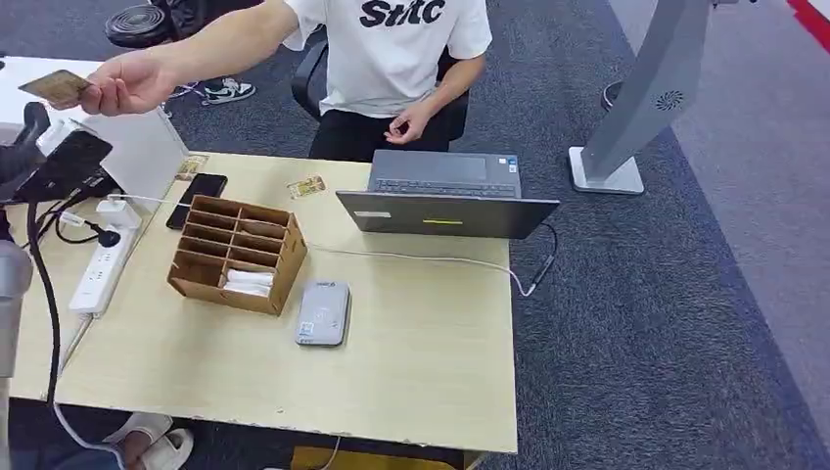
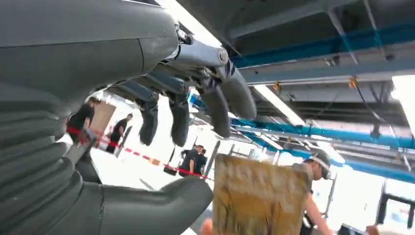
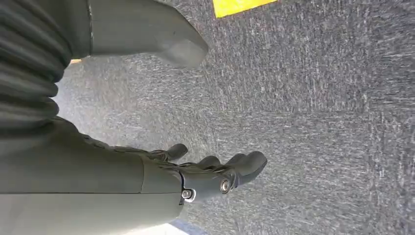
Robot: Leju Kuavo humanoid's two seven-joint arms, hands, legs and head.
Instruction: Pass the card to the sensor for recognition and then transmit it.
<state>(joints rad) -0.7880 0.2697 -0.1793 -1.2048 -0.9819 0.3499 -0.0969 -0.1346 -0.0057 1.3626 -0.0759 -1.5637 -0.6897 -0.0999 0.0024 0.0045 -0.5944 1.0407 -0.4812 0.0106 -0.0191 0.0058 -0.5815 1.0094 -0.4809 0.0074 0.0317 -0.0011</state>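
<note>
A person in a white shirt holds a brownish card (image 1: 57, 86) out at the far left, above the table's corner. My left hand (image 1: 54, 157) is raised just below and beside that card, fingers spread, holding nothing. The left wrist view shows my left hand (image 2: 195, 127) with its thumb and fingers apart and the card (image 2: 259, 198) just beyond them, pinched by the person's fingertips. The grey card sensor (image 1: 323, 312) lies flat on the wooden table (image 1: 421, 382). My right hand (image 3: 215, 171) hangs over the grey carpet, fingers loosely curled with nothing in them.
A cardboard sorter (image 1: 237, 253) stands left of the sensor. A power strip (image 1: 101, 269), a black phone (image 1: 196, 200), two loose cards (image 1: 306, 186) and a laptop (image 1: 445, 196) lie on the table. A grey stand (image 1: 636, 108) rises at the right.
</note>
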